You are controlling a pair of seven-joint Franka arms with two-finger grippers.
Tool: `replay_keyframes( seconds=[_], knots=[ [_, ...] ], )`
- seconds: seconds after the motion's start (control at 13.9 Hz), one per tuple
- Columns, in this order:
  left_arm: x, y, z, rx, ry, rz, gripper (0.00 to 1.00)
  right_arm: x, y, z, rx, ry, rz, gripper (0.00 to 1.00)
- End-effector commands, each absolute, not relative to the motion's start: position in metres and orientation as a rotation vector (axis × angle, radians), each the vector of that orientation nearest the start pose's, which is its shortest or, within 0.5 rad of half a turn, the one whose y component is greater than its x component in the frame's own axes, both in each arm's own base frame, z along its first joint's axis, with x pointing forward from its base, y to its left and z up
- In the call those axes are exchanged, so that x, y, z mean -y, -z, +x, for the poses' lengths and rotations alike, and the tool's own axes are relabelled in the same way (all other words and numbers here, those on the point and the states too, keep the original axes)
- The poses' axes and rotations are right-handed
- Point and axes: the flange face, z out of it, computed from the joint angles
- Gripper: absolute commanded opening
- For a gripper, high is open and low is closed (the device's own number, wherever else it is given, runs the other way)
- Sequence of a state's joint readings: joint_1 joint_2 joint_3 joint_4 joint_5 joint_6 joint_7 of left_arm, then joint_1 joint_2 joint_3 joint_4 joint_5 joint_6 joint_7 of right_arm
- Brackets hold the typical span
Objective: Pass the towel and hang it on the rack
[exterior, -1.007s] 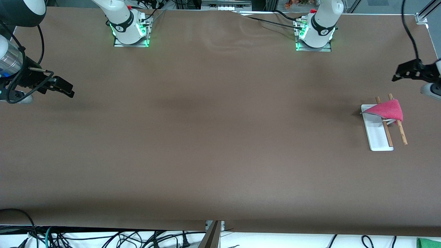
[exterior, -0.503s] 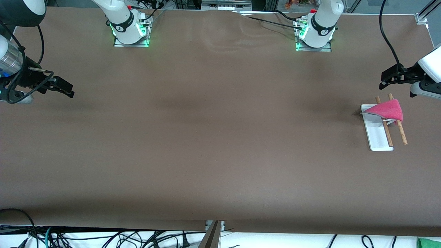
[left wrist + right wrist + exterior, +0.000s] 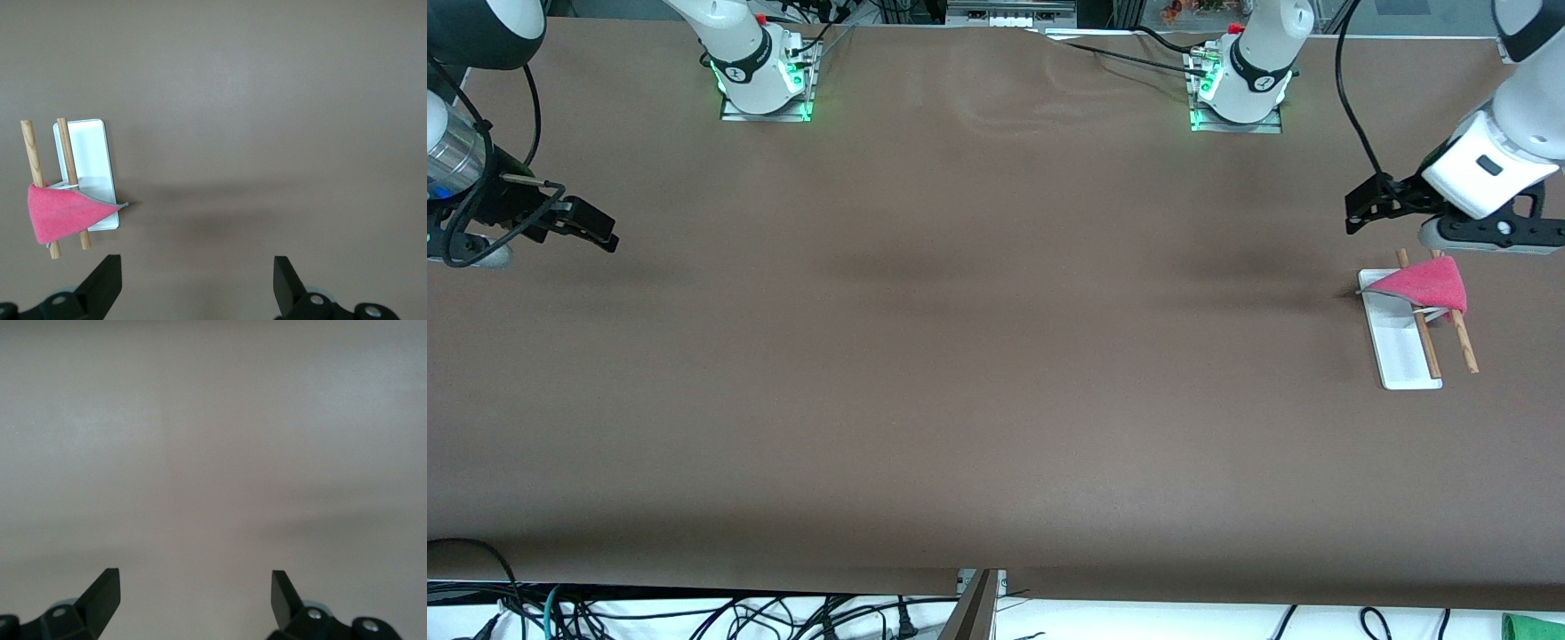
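Front view: the pink towel [image 3: 1427, 284] drapes over the rack [image 3: 1396, 342] at the left arm's end of the table; the left gripper [image 3: 1360, 210] hovers near it, jaws apart. The right gripper [image 3: 596, 231] waits over bare table, jaws apart.

Left wrist view: the towel looks soft and light, best pinched at its hanging corner.

Right wrist view: only bare table.

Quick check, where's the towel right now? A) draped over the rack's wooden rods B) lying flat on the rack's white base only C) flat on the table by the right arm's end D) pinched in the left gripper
A: the pink towel hangs across the two wooden rods of the rack at the left arm's end of the table, while the left gripper is open and empty above the table beside it.
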State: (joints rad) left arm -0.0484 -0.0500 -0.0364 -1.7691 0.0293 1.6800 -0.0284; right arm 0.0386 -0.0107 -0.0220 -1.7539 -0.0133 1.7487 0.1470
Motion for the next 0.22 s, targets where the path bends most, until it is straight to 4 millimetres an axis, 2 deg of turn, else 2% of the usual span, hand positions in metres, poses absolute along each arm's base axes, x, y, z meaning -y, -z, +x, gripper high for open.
replay_keyframes(
  seconds=[0.0,0.14],
  knots=[
    [0.0477,-0.5677,0.5357,-0.095,-0.033,-3.076,1.0,-0.0048,-0.5623,0.5604,-0.187,0.022,-3.138,1.0],
    [0.0476,-0.5676,0.5357,-0.089,-0.034,-3.084,1.0,-0.0057,-0.5623,0.5604,-0.185,0.022,-3.138,1.0]
  ],
)
